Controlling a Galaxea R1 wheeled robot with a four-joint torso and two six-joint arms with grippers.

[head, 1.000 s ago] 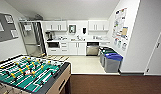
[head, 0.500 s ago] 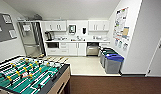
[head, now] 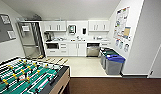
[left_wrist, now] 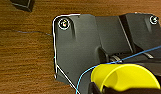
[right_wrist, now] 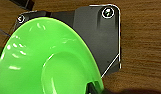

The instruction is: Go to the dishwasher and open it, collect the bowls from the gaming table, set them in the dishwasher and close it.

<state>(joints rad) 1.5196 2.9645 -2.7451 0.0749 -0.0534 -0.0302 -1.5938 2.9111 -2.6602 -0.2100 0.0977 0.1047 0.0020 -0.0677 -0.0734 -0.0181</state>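
Nearest to the robot, each arm carries one of the bowls. In the left wrist view the small yellow plastic bowl (left_wrist: 123, 76) sits tilted at the left gripper (left_wrist: 101, 88), with a dark finger against its rim, so it looks pinched there. In the right wrist view the wide lime-green plastic bowl (right_wrist: 49, 58) stands on edge at the right gripper (right_wrist: 92, 87), whose dark finger meets the bowl's rim; it too appears clamped by the rim. Below both bowls lies the dark brown wood-grain floor (left_wrist: 23, 55).

In the head view, the green-field foosball table with rods (head: 26, 76) stands close on the left, its near corner beside the robot. Beyond it the brown floor gives way to pale kitchen flooring (head: 83, 66).

Farther off, against the back wall, the brushed stainless-steel dishwasher (head: 93, 50) sits under the white countertop (head: 78, 41), between white cabinet doors (head: 77, 49) and two grey bins with blue and green lids (head: 113, 62) along the right wall. Its door seems to be hanging open, though that is hard to tell from here.

The dishwasher lies ahead and a little right of centre, well apart from both grippers, so by my judgement the right arm with the green bowl is marginally nearer.
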